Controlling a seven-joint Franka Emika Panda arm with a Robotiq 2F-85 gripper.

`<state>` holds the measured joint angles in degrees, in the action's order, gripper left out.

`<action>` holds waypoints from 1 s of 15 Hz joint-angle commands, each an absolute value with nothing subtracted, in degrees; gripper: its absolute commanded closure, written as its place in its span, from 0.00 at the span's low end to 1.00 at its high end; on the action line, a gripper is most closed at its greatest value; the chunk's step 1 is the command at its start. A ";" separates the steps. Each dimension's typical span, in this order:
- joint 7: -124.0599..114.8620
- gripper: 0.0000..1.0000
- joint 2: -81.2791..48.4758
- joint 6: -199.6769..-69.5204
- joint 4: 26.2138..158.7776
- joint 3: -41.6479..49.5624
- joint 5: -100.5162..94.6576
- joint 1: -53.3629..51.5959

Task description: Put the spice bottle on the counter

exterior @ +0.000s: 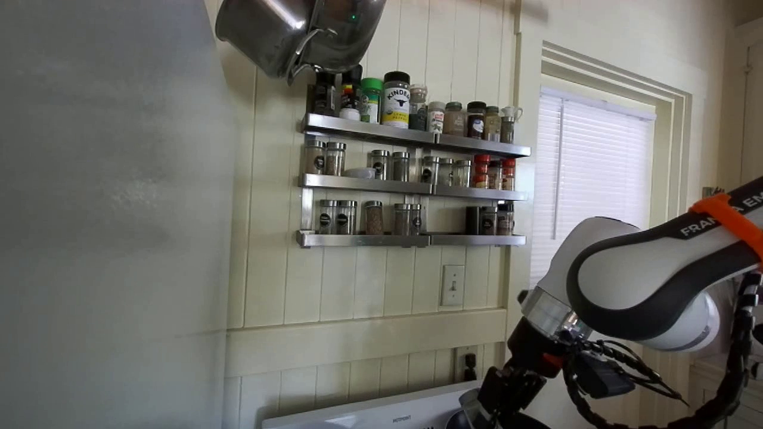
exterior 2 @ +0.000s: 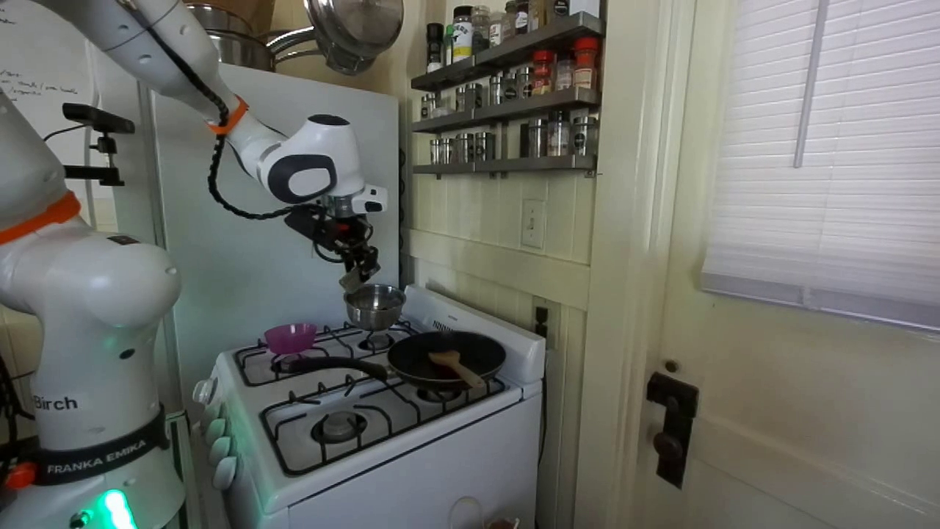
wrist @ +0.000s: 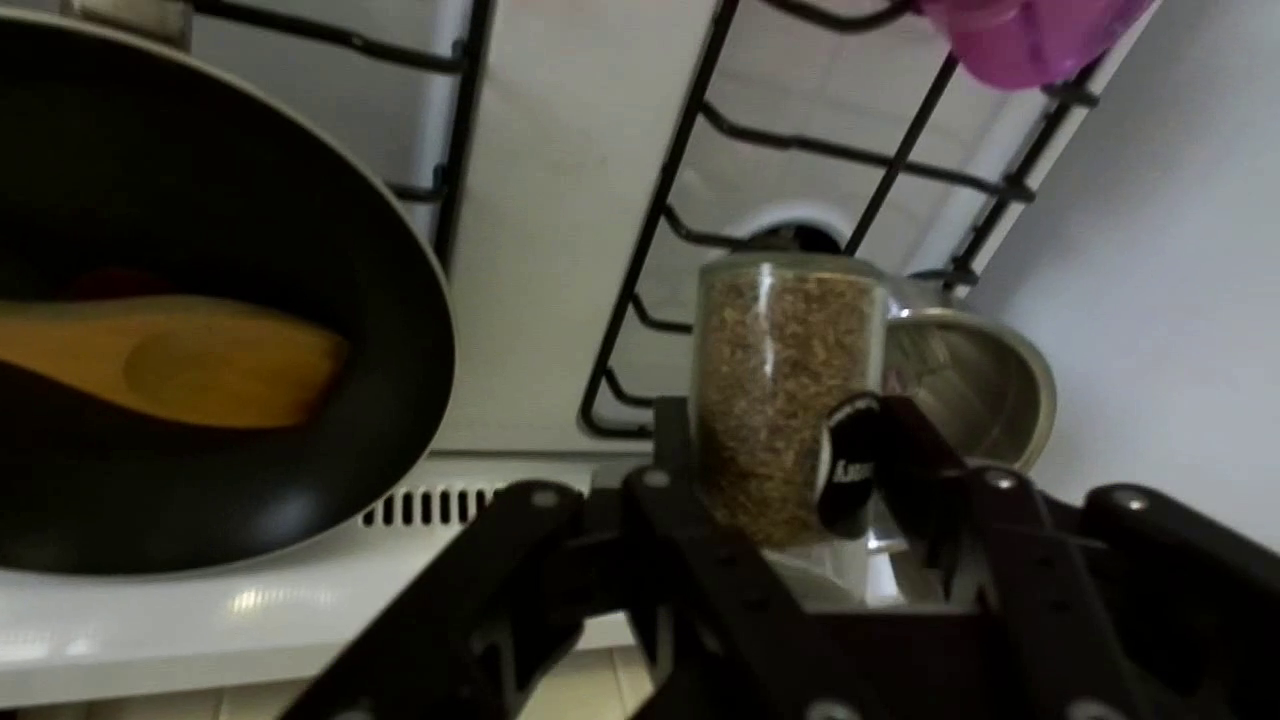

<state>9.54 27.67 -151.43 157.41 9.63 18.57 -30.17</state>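
Note:
The spice bottle (wrist: pixel 785 380) is a clear glass jar filled with brown seeds, with a black label on its side. My gripper (wrist: pixel 788 430) is shut on it, one finger on each side, in the wrist view. The jar's cap end is not clearly visible. In an exterior view the gripper (exterior 2: pixel 360 258) points down and holds the tilted jar (exterior 2: pixel 352 281) just above a steel bowl (exterior 2: pixel 376 312); I cannot tell if they touch. The white stove top (exterior 2: pixel 253 408) lies below; I cannot make out a separate counter.
A black pan (exterior 2: pixel 411 356) with a wooden spatula (exterior 2: pixel 449 360) sits on the stove. A pink bowl (exterior 2: pixel 291 339) stands at the stove's left. Metal wall shelves (exterior: pixel 363 240) hold several jars. A fridge (exterior 2: pixel 272 184) stands behind the arm. A pot (exterior: pixel 268 36) hangs high.

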 commanded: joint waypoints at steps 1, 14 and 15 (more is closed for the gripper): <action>16.63 0.76 27.36 -142.65 156.29 9.55 24.23 -30.02; 23.22 0.76 22.18 -133.14 153.41 4.57 29.87 -23.86; 24.55 0.76 19.63 -133.19 153.14 5.08 30.84 -23.25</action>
<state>22.67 26.26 -133.61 155.04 5.75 28.88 -25.76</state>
